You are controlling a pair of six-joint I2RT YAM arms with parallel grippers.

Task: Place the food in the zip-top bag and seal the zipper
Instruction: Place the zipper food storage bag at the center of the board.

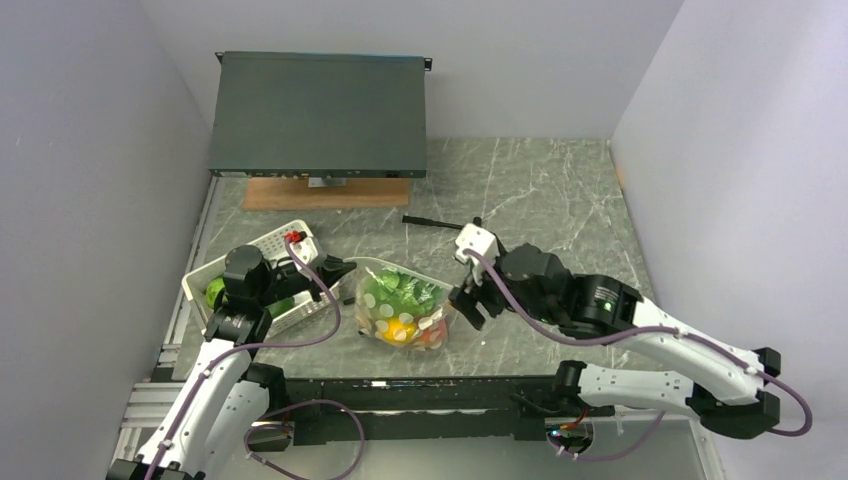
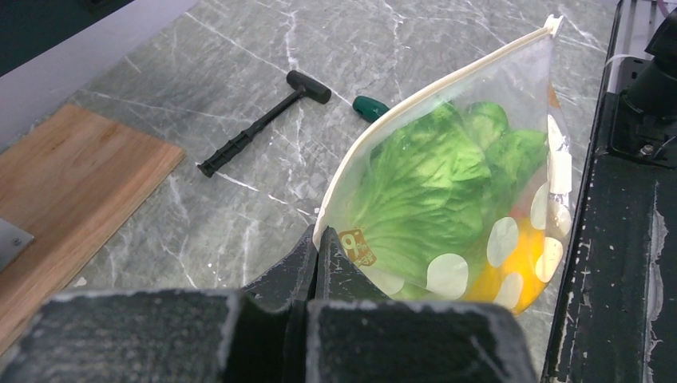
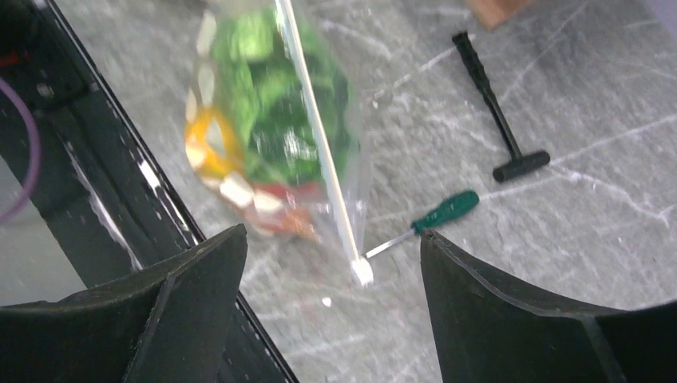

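Observation:
The zip-top bag (image 1: 402, 306) stands on the table between my arms, its clear dotted plastic holding the food: green leafy pieces (image 2: 423, 179), a yellow lemon (image 2: 515, 263) and red pieces low down. The zipper (image 2: 435, 100) runs along its top edge and looks pressed together. My left gripper (image 2: 326, 233) is shut on the bag's left corner at the zipper end; it also shows in the top view (image 1: 347, 269). My right gripper (image 3: 331, 247) is open, its fingers either side of the zipper's (image 3: 319, 136) right end without touching it; in the top view it (image 1: 468, 305) sits just right of the bag.
A white slotted basket (image 1: 262, 247) with a green piece (image 1: 214, 291) stands left of the bag. A black hammer (image 3: 499, 120) lies behind the bag and a green-handled screwdriver (image 3: 443, 211) to the right of the bag. A wooden board (image 1: 325, 193) under a dark box (image 1: 318, 115) is at the back.

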